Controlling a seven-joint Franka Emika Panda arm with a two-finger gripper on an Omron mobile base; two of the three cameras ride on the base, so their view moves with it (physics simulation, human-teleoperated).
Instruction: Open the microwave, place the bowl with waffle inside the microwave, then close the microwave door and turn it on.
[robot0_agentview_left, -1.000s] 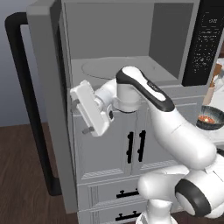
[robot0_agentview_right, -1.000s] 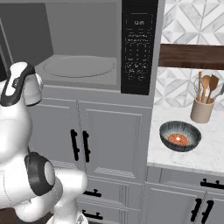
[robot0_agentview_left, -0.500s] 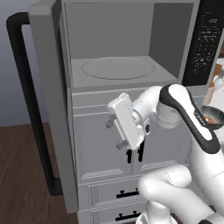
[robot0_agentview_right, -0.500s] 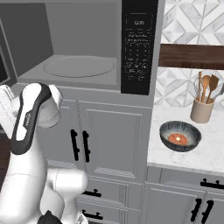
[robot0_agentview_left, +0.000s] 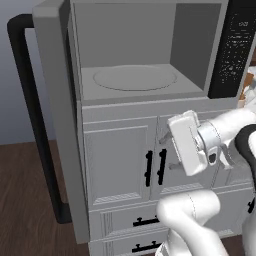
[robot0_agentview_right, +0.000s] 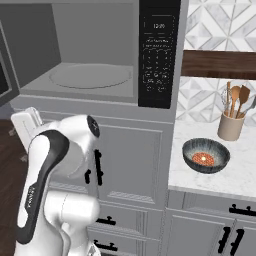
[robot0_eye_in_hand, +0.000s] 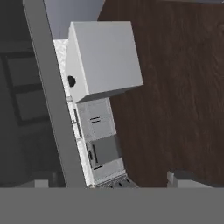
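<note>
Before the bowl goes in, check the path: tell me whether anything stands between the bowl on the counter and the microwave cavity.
Nothing visible does. The microwave door is swung open, the cavity holds just its turntable, and the bowl sits in the open on the counter.

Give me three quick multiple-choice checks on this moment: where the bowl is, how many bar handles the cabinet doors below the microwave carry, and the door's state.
1. The bowl sits: A on the turntable; B on the counter right of the microwave; C in the gripper.
2. Black vertical handles on the two cabinet doors below: A one; B two; C four.
3. The microwave door is: A swung open; B shut; C removed.

Answers: 1 B, it rests on the white counter with the waffle inside. 2 B, a pair at the seam. 3 A, the cavity is exposed.
</note>
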